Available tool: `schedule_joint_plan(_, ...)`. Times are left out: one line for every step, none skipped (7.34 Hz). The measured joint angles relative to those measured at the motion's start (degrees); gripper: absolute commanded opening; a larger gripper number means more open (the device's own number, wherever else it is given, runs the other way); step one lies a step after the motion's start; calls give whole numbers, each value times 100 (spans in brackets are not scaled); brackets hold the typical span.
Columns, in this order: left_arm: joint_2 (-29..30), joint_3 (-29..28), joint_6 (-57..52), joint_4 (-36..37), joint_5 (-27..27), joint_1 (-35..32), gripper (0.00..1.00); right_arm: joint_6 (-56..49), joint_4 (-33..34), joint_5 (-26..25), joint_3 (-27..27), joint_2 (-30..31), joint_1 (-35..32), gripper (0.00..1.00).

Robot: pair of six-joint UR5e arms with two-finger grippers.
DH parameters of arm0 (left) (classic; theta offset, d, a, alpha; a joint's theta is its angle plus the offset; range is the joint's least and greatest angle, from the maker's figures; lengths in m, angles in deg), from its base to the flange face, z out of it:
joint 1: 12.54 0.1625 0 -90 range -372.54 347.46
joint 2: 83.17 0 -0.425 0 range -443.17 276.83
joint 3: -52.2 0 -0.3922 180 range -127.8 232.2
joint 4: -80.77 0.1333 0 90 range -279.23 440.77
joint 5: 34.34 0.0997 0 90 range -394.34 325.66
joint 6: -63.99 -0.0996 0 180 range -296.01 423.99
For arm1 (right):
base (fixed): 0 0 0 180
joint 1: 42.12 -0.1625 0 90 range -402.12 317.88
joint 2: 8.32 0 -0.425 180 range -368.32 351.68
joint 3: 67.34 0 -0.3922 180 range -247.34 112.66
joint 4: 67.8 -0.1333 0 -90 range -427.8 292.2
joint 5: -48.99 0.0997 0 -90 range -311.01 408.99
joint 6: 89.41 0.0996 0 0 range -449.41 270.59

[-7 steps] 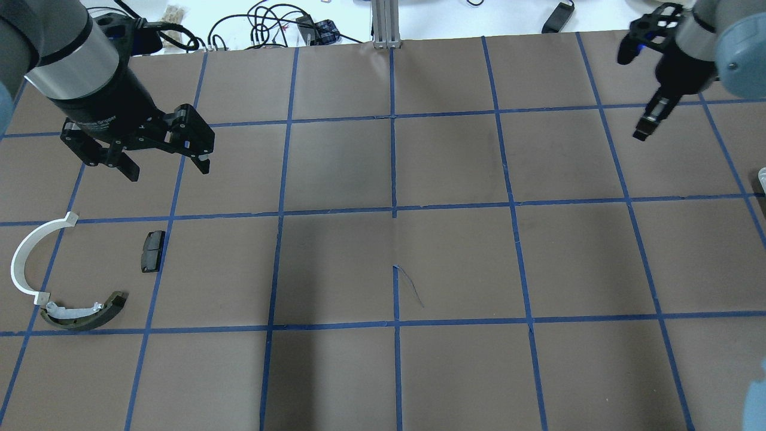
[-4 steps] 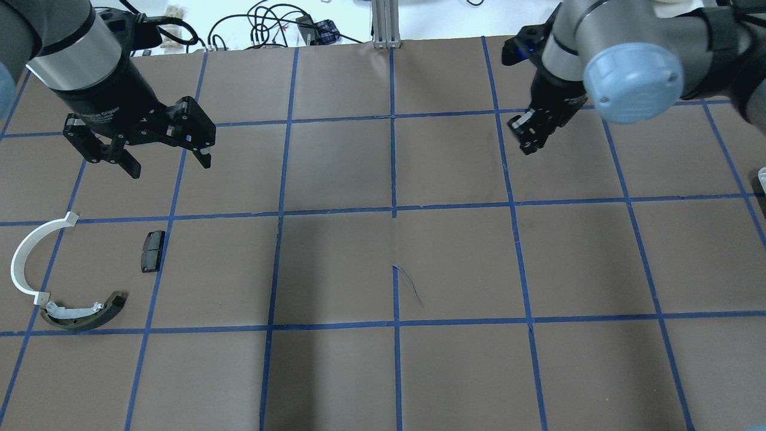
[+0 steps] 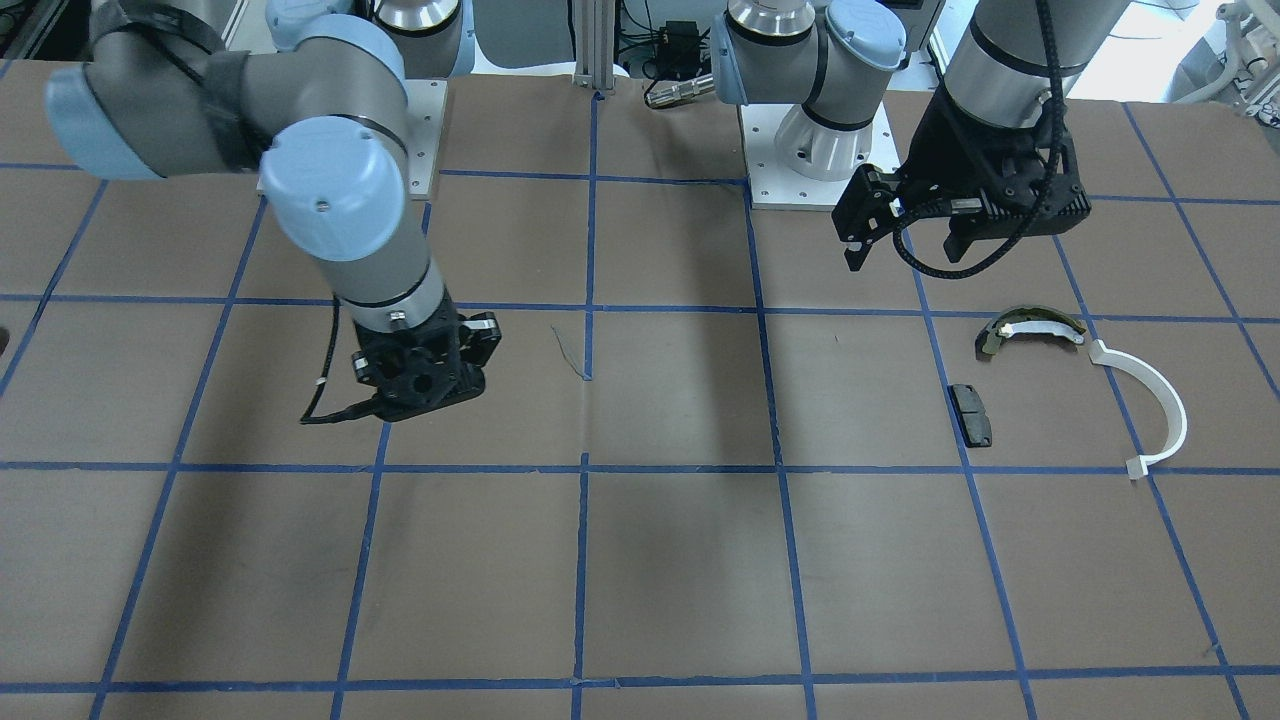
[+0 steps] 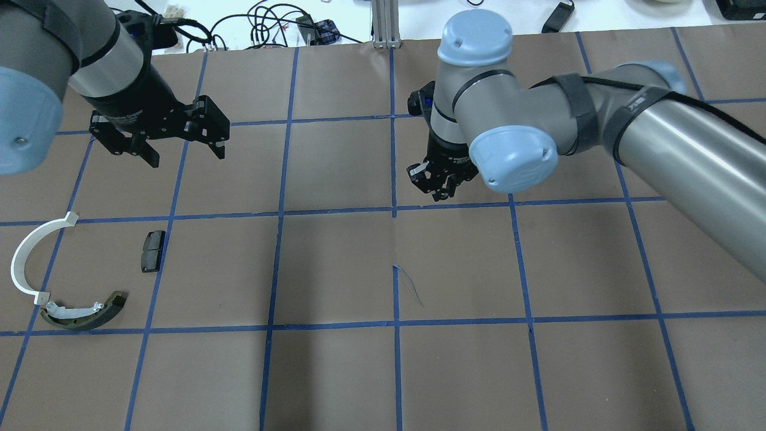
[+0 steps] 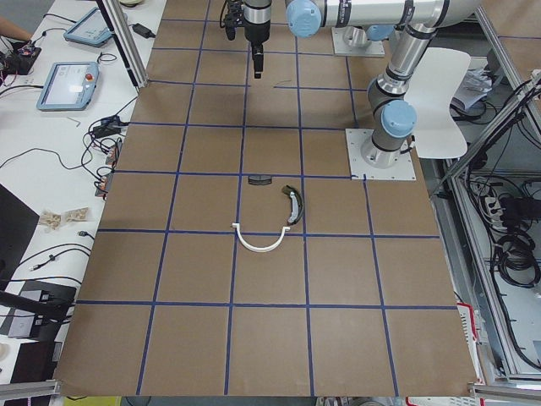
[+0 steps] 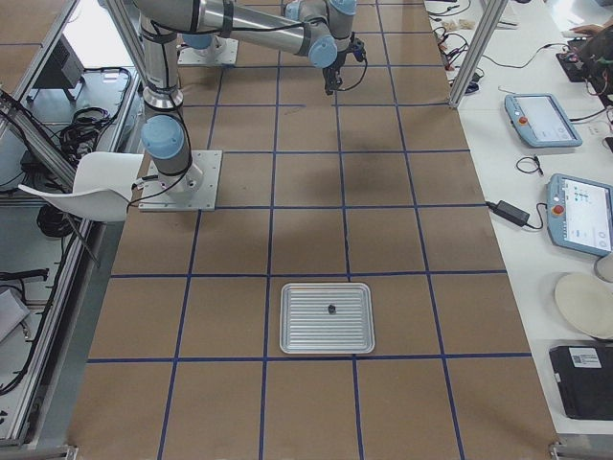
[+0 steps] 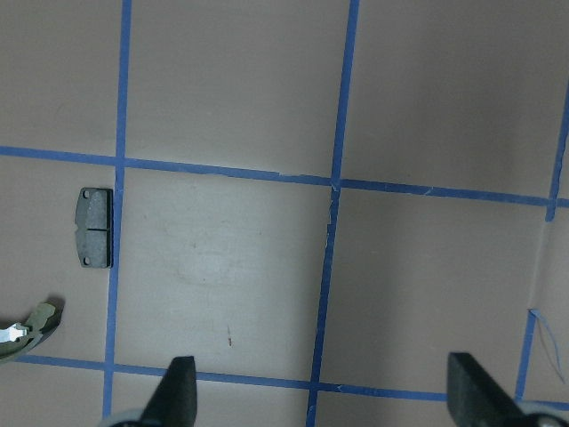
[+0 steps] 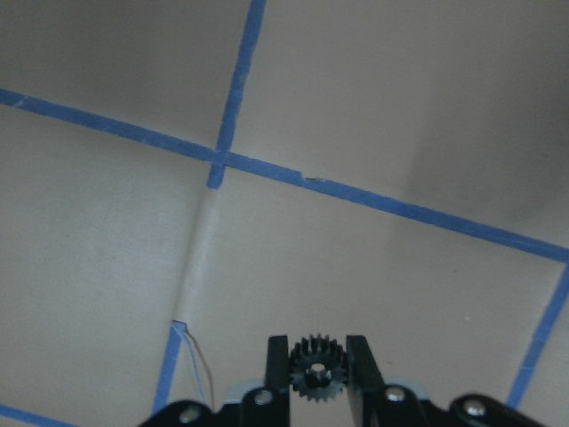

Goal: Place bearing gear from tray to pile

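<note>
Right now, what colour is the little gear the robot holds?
Black; the gear shows best in the right wrist-mounted view.

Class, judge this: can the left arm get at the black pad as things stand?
Probably yes. The left gripper hangs open and empty near the black pad, and nothing stands between them.

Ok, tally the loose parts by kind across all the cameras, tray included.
Bearing gear, held in the right gripper: 1
White half-ring: 1
Olive-and-white curved piece: 1
Black rectangular pad: 1
Metal tray: 1
Small dark part on the tray, too small to identify: 1
Total: 6
</note>
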State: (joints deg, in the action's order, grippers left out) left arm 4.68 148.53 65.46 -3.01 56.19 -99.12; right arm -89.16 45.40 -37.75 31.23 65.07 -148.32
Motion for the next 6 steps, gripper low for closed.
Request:
schedule_joint_plan(-8, 207, -235, 240, 54, -1, 100, 295, 318, 4, 132, -149, -240, 0)
schedule_joint_plan(-5, 451, -541, 563, 128, 11, 100, 542, 632, 6, 215, -341, -463, 0)
schedule_joint_plan(-1, 789, -684, 954, 203, 29, 100, 742, 891, 9, 249, -517, -629, 0)
schedule_joint_plan(20, 1274, -740, 1528, 261, 44, 100, 869, 1032, 13, 262, -648, -748, 5)
schedule_joint_plan(49, 1792, -763, 2111, 317, 52, 100, 921, 1089, 50, 264, -730, -821, 44)
schedule_joint_plan(83, 2239, -758, 2469, 400, 57, 100, 943, 1123, 164, 266, -778, -860, 60)
